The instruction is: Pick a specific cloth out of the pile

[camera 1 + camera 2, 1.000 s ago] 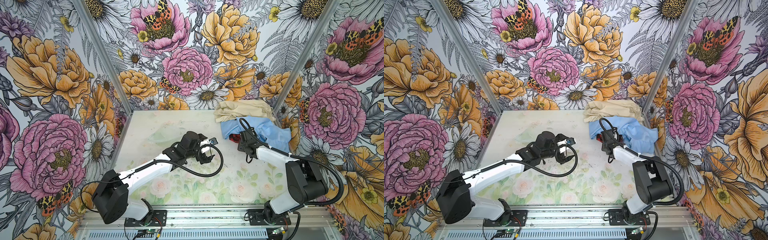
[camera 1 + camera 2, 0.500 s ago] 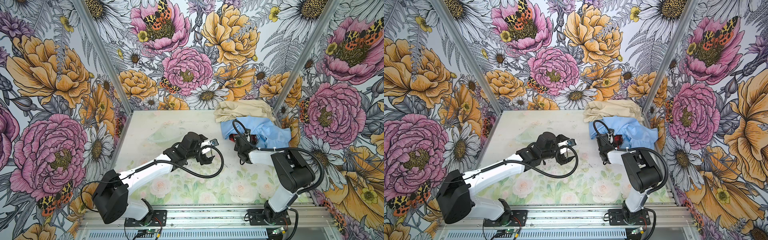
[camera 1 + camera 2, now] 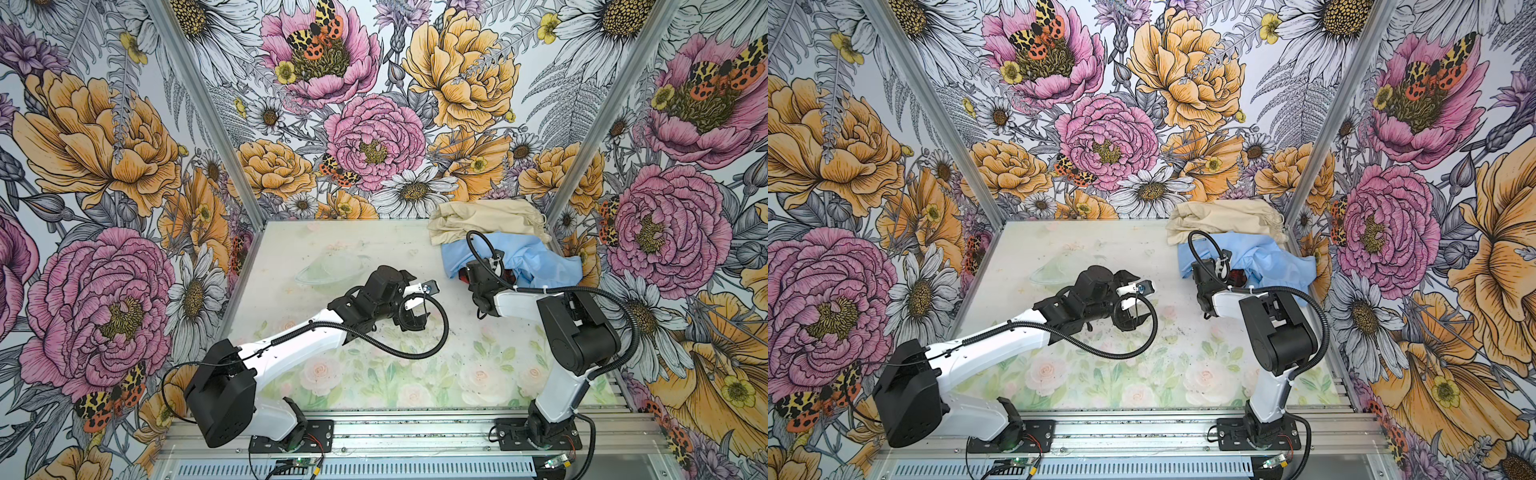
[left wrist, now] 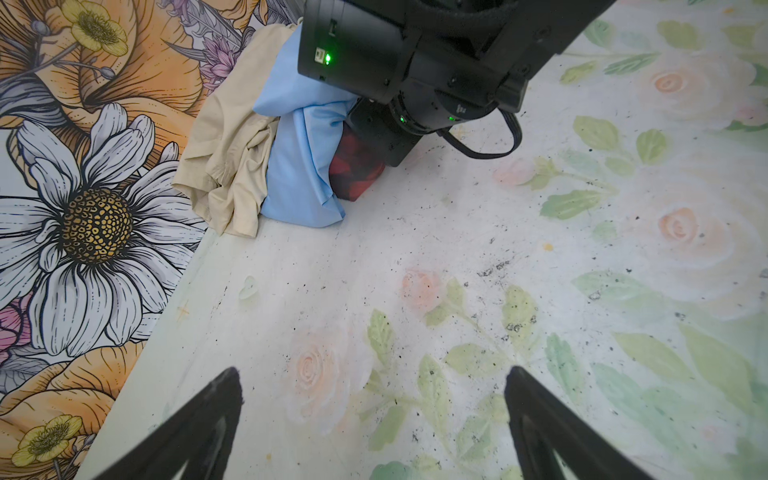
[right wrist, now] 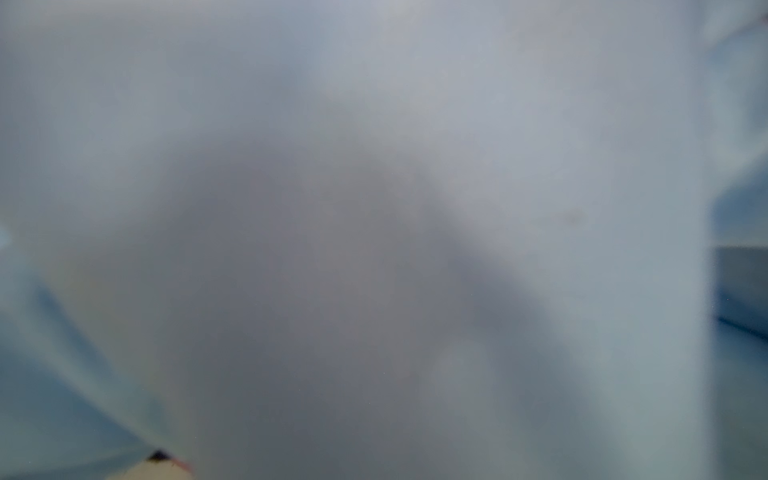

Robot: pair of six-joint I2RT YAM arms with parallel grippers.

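peeking from blue cloth [image 4: 299, 166], checked cloth [image 4: 357, 174] looks light, limp: pinch exposed fold. left gripper [image 4: 372, 376] apart; right gripper [image 4: 374, 137] buried, cannot tell.

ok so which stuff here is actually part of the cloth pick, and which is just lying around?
Job:
- checked cloth, half under the blue cloth
- cream cloth beside it
- right arm, tip buried in the cloths

Not:
- clear plastic piece, mid-table
- left gripper, open, holding nothing

L hand [image 4: 373, 374] open, R arm [image 3: 515, 302] fwd.
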